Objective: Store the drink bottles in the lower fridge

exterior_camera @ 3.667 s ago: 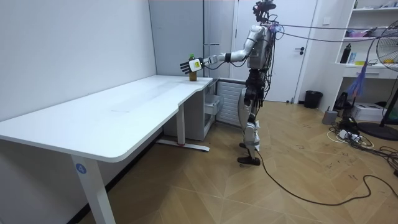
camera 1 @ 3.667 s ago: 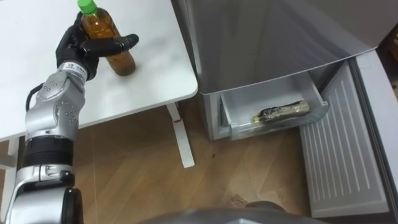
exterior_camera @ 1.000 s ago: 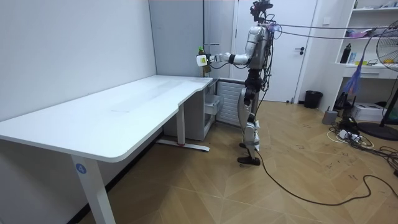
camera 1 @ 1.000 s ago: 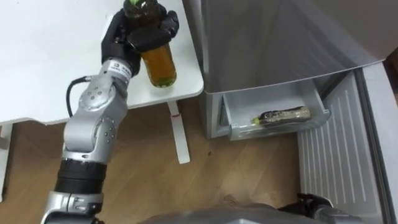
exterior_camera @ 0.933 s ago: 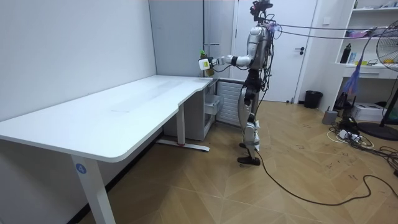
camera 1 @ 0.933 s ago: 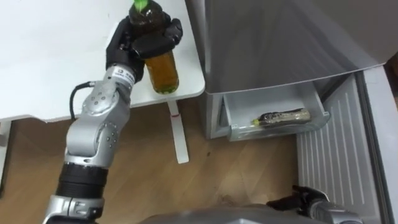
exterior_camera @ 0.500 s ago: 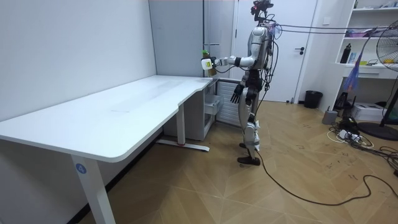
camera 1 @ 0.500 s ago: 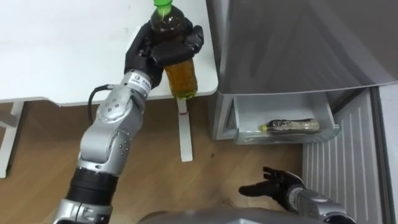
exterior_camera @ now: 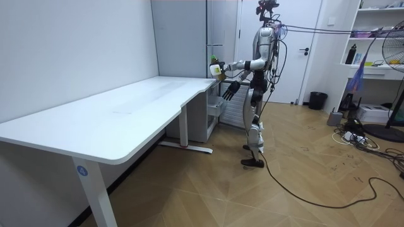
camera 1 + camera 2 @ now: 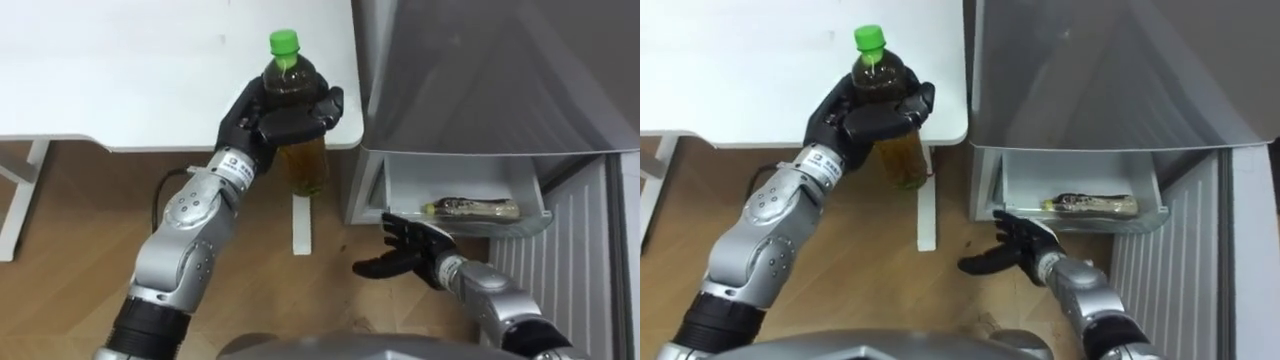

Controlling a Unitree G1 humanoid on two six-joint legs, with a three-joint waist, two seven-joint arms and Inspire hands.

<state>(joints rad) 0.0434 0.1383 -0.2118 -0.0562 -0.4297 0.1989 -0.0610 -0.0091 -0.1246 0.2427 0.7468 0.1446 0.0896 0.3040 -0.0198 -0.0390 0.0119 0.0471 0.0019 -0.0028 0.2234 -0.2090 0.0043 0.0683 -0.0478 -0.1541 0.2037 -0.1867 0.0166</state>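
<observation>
My left hand [image 10: 275,120] is shut on a tea bottle [image 10: 309,166] with a green cap, held upright in the air just past the white table's corner [image 10: 335,135], left of the fridge. The fridge's lower drawer [image 10: 400,185] stands pulled out, and a second bottle [image 10: 470,208] lies on its side in it. My right hand [image 10: 410,250] is open with fingers spread, low in front of the drawer's left end, holding nothing. In the room view I stand beside the fridge with the bottle [image 9: 214,65] held out in front of me.
The white table [image 10: 150,70] runs along the left, its leg [image 10: 300,225] below the held bottle. The grey fridge body [image 10: 480,80] rises above the drawer. The open lower fridge door [image 10: 600,270] stands at the right. Wooden floor lies below.
My left hand has carried the bottle off the table toward the fridge. My right hand has come up into view, open, in front of the drawer. The view has shifted too.
</observation>
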